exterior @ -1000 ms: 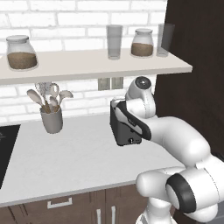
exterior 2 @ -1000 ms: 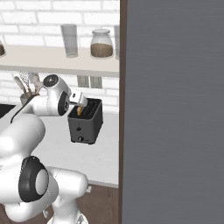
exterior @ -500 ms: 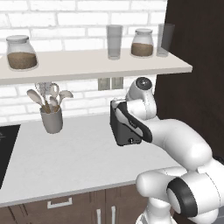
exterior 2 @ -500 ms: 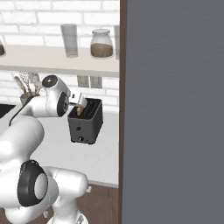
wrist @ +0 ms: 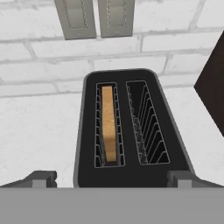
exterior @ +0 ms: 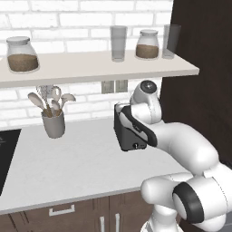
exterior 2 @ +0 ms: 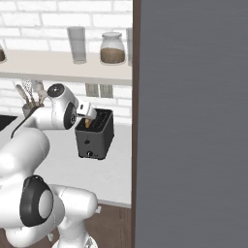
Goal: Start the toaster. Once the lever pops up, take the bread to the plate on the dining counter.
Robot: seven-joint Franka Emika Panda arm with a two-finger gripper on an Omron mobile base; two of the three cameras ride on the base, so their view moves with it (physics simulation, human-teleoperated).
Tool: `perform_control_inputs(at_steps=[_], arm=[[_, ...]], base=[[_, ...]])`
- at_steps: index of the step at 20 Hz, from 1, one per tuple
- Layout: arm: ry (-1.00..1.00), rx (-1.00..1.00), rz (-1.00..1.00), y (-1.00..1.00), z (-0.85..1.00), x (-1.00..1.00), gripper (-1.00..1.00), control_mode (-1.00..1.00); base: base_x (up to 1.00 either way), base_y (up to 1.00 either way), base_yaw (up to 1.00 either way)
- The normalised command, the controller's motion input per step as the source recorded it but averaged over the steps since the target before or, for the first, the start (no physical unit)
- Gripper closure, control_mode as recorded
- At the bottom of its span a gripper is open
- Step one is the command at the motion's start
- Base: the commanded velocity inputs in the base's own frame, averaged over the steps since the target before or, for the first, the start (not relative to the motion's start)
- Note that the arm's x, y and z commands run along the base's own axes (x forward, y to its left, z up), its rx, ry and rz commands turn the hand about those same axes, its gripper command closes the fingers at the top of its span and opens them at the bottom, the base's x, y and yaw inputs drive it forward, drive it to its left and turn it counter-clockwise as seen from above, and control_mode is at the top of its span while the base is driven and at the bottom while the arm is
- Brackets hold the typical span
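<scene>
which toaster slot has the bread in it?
The left slot as the hand camera sees it: the bread stands on edge in it. The right slot of the toaster shows only bare wire guides.

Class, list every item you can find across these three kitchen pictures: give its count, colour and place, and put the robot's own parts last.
toaster: 1, dark grey, on worktop by brick wall
bread: 1, tan, in toaster's left slot in the hand view
jars: 2, clear with brown filling, on shelf
glasses: 2, clear, on shelf
utensil pot: 1, grey, on worktop
wall sockets: 2, grey, on wall above toaster
gripper: 1, dark tips, open above toaster
</scene>
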Motion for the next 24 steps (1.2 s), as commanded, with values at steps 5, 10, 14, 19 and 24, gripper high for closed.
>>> perform_control_inputs(at_steps=[5,10,14,19,24], arm=[[0.02,0.0,0.0,0.0,-0.06,0.08,-1.0,-1.0],[0.0,0.0,0.0,0.0,0.0,0.01,-1.0,-1.0],[0.0,0.0,0.0,0.0,0.0,0.0,-1.0,-1.0],[0.0,0.0,0.0,0.0,0.0,0.0,-1.0,-1.0],[0.0,0.0,0.0,0.0,0.0,0.0,-1.0,-1.0]], base=[[0.0,0.0,0.0],[0.0,0.0,0.0],[0.0,0.0,0.0],[0.0,0.0,0.0],[0.0,0.0,0.0]])
